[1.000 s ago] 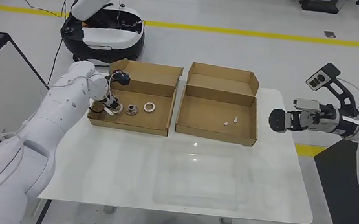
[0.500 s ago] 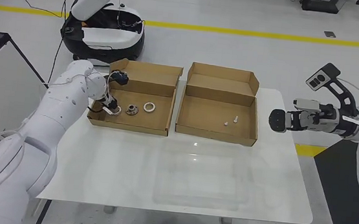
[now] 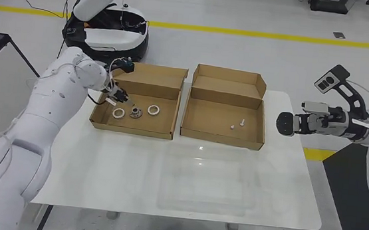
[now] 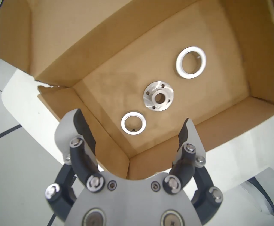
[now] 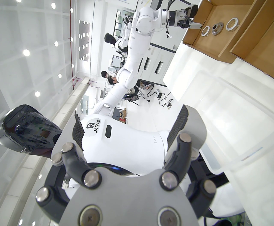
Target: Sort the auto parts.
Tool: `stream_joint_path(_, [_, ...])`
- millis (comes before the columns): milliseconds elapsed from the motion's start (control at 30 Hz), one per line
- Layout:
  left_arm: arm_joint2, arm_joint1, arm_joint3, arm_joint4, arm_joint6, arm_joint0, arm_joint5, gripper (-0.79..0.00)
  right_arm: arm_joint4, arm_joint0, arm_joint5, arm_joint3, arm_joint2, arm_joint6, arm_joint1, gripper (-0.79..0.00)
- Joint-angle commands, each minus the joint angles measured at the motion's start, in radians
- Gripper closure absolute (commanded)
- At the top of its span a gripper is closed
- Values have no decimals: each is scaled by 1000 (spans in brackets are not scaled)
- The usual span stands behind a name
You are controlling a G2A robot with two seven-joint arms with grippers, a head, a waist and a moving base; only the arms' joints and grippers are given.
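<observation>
Three metal parts lie in the left cardboard box (image 3: 164, 121): a small ring (image 3: 118, 113), a flange (image 3: 135, 112) and a larger ring (image 3: 153, 109). My left gripper (image 3: 119, 96) hovers open above the box's left end, holding nothing. In its wrist view the small ring (image 4: 133, 125), the flange (image 4: 158, 98) and the larger ring (image 4: 191, 62) rest on the box floor (image 4: 111, 85) beyond the left gripper (image 4: 131, 117). The right box (image 3: 218, 111) holds two small white parts (image 3: 232, 127). My right gripper (image 3: 282, 122) hangs open off the table's right side, also open in the right gripper (image 5: 130, 115) wrist view.
A clear plastic tray (image 3: 208, 184) sits on the white table (image 3: 132, 177) in front of the boxes. Both boxes have raised back flaps (image 3: 228, 79). Another robot base (image 3: 108, 37) stands on the floor behind the table.
My left gripper has lifted and drawn back from the front-left corner of the left box, leaving the small ring uncovered on the floor there. The right arm has kept still.
</observation>
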Motion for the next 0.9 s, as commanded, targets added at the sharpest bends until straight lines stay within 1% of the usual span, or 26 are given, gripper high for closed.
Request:
stream_joint_path(0, [-32,15,-74,-49,-20,27,-27,-785,0,0,0,0,0,0,0,-785])
stream_joint_path(67, [-72,34,-154,-92,-42,62,-21,-785,0,0,0,0,0,0,0,-785])
stream_joint_path(133, [-105,54,-258,-145,-49,112,-13,-785,0,0,0,0,0,0,0,-785])
stream_joint_path(300, [-217,102,-511,-330,-114,243,52,-785,0,0,0,0,0,0,0,-785])
stream_joint_path(433, [-313,131,-675,-487,-149,336,103,-785,0,0,0,0,0,0,0,-785])
stream_joint_path(500, [-356,142,-739,-569,-168,380,128,-785,0,0,0,0,0,0,0,-785])
stream_joint_path(600, [-420,158,-818,-643,-185,435,158,-785,0,0,0,0,0,0,0,-785])
stream_joint_path(867, [-580,189,-991,-832,-204,567,267,-785,0,0,0,0,0,0,0,-785])
